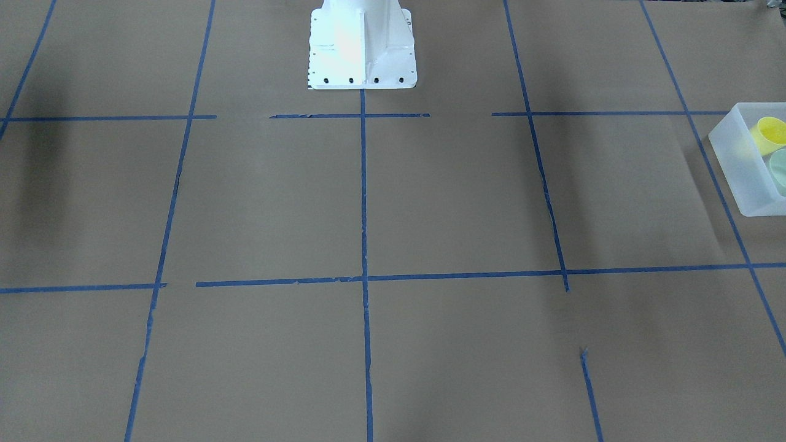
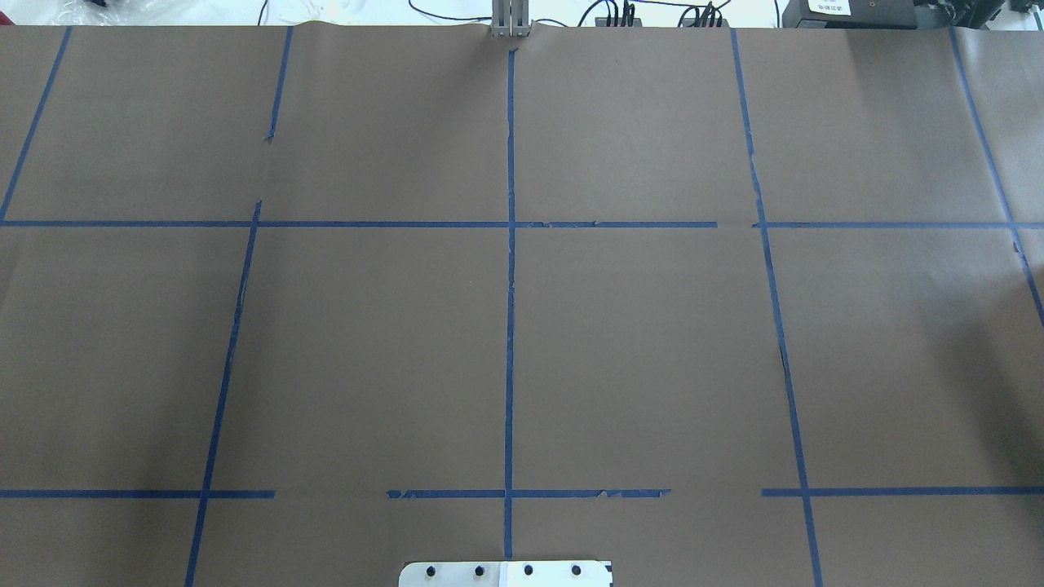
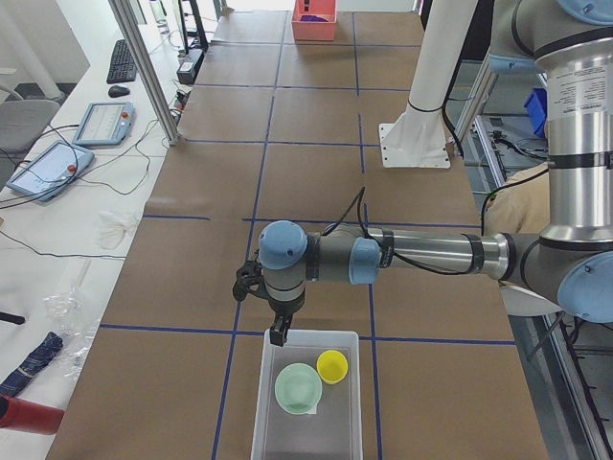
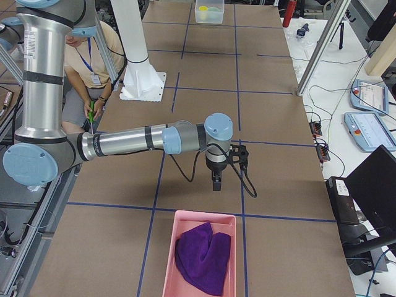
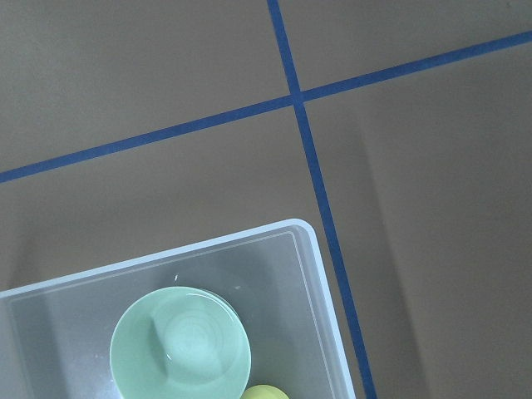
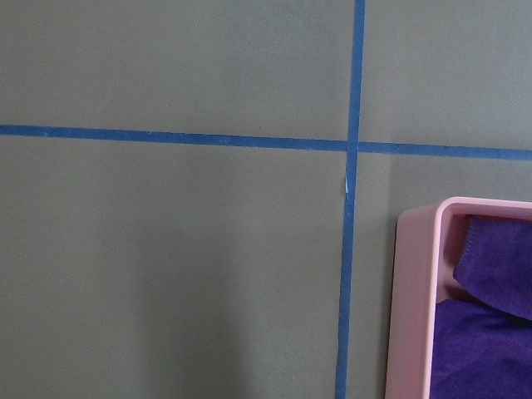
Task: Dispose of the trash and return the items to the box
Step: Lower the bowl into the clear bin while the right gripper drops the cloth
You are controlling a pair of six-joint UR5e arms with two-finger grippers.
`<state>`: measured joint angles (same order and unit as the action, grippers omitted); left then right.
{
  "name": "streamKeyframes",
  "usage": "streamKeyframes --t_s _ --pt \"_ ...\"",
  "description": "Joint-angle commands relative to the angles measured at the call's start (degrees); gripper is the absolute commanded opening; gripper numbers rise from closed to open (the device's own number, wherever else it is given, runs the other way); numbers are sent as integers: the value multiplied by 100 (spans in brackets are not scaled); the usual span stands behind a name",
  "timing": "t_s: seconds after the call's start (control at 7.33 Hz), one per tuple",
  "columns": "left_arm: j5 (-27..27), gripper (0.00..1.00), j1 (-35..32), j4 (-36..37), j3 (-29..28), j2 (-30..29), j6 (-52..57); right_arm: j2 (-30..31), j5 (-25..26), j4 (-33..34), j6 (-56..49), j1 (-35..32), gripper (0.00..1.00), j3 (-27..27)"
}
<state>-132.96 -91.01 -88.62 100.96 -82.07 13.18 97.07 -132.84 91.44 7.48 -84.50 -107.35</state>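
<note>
The translucent white box (image 3: 345, 422) stands at the left end of the brown, blue-taped surface (image 2: 367, 350), with the yellow cup (image 3: 332, 365) and the mint-green bowl (image 3: 299, 388) side by side on its floor. The left claw (image 3: 278, 335) points down over the box's inner end wall. The right claw (image 4: 215, 184) hangs above the surface just short of a pink tray (image 4: 168, 260) holding a purple cloth (image 4: 204, 257). Whether either claw's fingers are apart or together cannot be told.
</note>
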Motion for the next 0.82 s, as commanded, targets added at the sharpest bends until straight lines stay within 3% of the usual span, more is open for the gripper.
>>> streamKeyframes --t_s 0.0,0.14,0.68 --pt "-20 100 -13 29 -15 -46 -8 240 -31 49 -1223 -302 100 -76" --pt "-11 100 -13 37 11 -37 -8 372 -40 32 -1632 -356 100 -75" --pt "-11 100 -13 29 46 -46 1 618 4 32 -1662 -357 100 48"
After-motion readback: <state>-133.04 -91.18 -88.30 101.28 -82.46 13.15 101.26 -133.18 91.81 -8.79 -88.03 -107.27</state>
